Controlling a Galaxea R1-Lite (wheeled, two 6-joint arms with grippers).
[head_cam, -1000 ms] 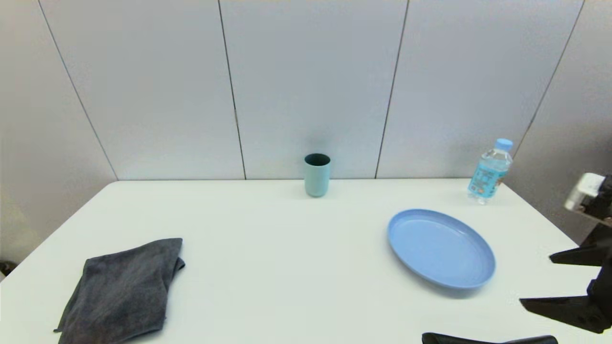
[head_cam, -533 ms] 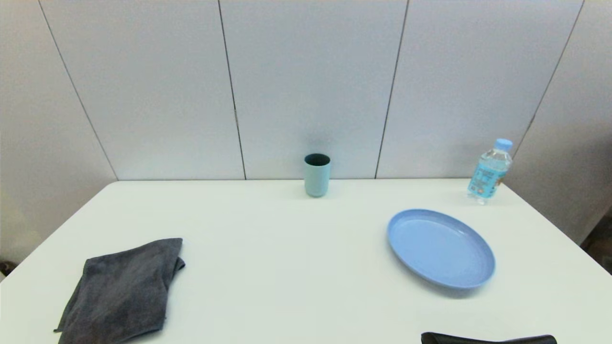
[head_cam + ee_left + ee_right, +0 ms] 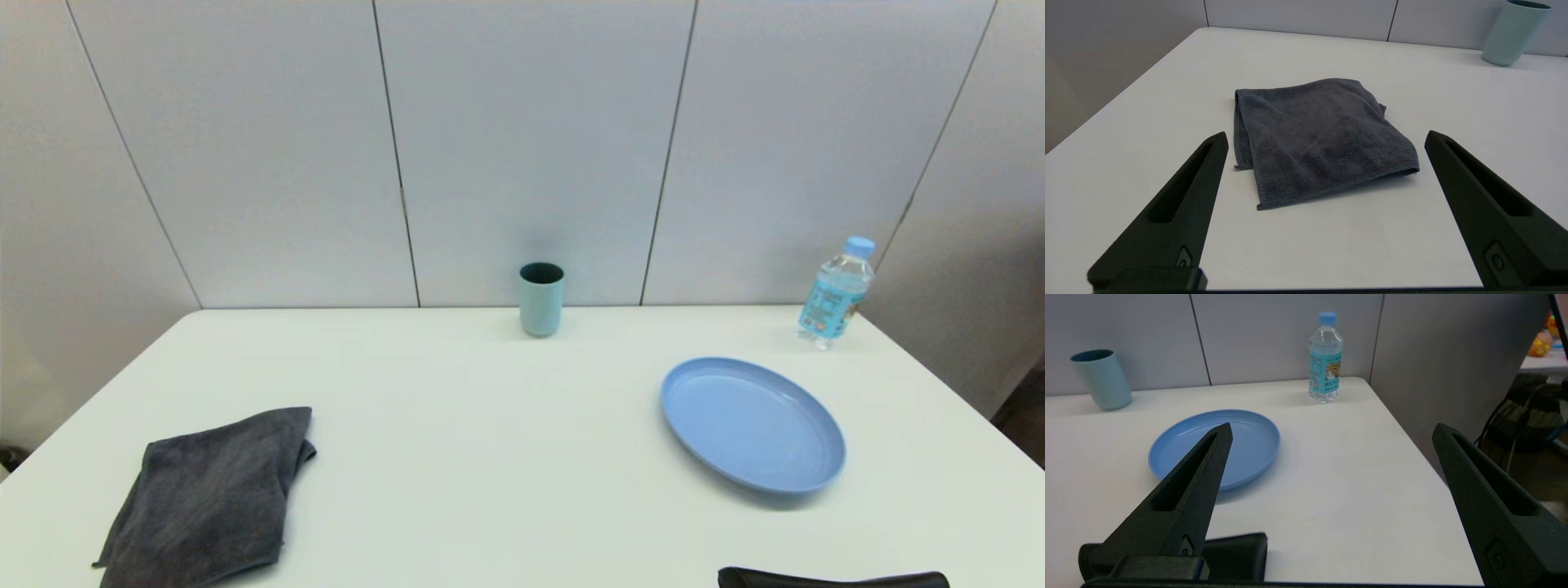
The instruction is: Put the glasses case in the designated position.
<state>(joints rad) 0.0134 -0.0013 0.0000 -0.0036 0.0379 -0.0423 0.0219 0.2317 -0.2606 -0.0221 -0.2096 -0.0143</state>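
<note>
The glasses case (image 3: 833,579) lies at the table's (image 3: 506,425) near right edge, near the blue plate (image 3: 752,425). Both the right gripper (image 3: 1331,430) and the left gripper (image 3: 1325,136) hang with fingers spread apart, empty.

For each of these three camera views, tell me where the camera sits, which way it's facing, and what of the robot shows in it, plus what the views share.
Head view: from the robot's head, facing forward and down over the table; no arm shows; the glasses case is at the near edge.
Left wrist view: behind the open left gripper, facing the grey cloth.
Right wrist view: behind the open right gripper, facing the blue plate and water bottle.
Shared: the teal cup appears in all three.
</note>
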